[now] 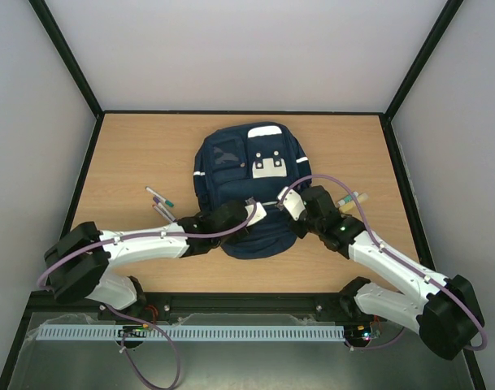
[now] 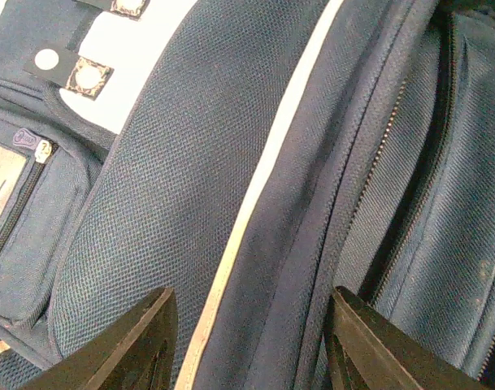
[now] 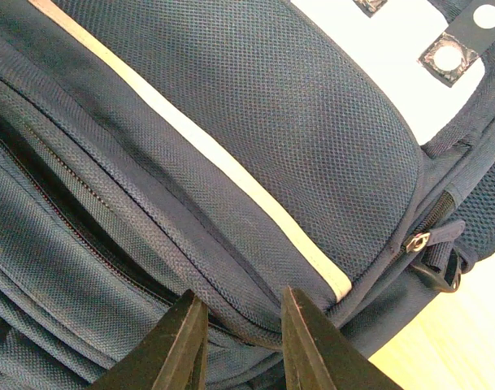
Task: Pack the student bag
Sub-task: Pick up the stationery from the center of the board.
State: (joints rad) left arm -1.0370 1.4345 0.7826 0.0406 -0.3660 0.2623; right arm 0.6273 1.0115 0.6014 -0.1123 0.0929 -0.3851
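The student bag (image 1: 251,183), navy with white stripes and grey-white patches, lies flat in the middle of the table. Both grippers are at its near part. My left gripper (image 1: 258,209) (image 2: 251,325) is open, its fingers standing either side of a ridge of the bag (image 2: 174,179) beside the white stripe (image 2: 255,187), with the unzipped main opening (image 2: 410,203) just to the right. My right gripper (image 1: 287,202) (image 3: 240,302) is shut narrowly on the fabric rim of the bag (image 3: 255,97), at the edge of the zip opening (image 3: 60,203).
Several pens (image 1: 159,200) lie on the wooden table (image 1: 133,154) left of the bag. More small stationery (image 1: 350,198) lies to the right, behind my right arm. A side zip pull (image 3: 418,241) sits near the bag's corner. Black frame rails border the table.
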